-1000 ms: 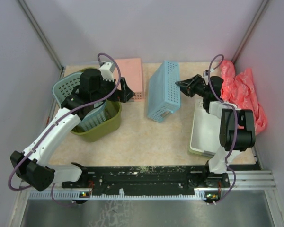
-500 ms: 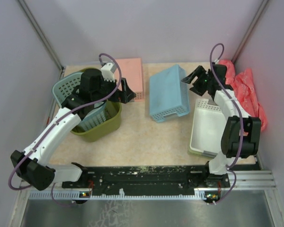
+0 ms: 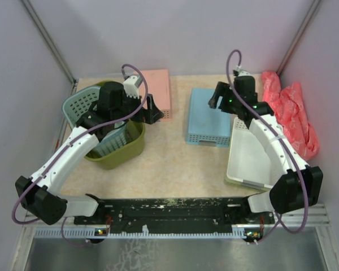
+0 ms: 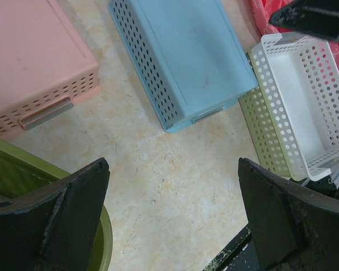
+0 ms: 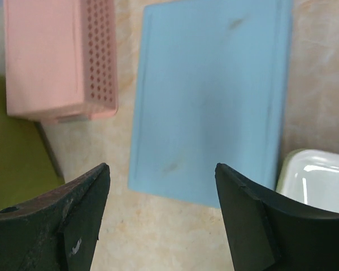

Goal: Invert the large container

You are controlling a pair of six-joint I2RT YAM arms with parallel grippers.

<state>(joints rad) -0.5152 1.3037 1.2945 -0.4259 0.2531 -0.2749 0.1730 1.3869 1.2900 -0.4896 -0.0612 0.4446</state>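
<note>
The large container (image 3: pixel 126 150), an olive-green basket, stands mouth up at the table's left with a teal basket (image 3: pixel 77 105) tilted inside it. My left gripper (image 3: pixel 153 109) hovers open just right of its far rim, holding nothing; the left wrist view shows the olive rim (image 4: pixel 22 165) beside the left finger and bare table between the jaws (image 4: pixel 173 169). My right gripper (image 3: pixel 217 97) is open and empty above the far end of a blue tray (image 3: pixel 208 117), which lies flat, bottom up. In the right wrist view (image 5: pixel 161 169) a patch of the olive basket (image 5: pixel 11 158) shows at the left edge.
A pink tray (image 3: pixel 157 90) lies bottom up at the back, right of the olive basket. A white perforated tray (image 3: pixel 250 153) sits nested in a pale green one (image 4: pixel 264 129) at the right. Red crumpled plastic (image 3: pixel 292 111) fills the back right corner. Walls close three sides.
The right gripper opened and let go of the blue tray, which dropped from standing on its edge to lying flat, bottom up. The right gripper rose a little and turned. The left arm barely moved.
</note>
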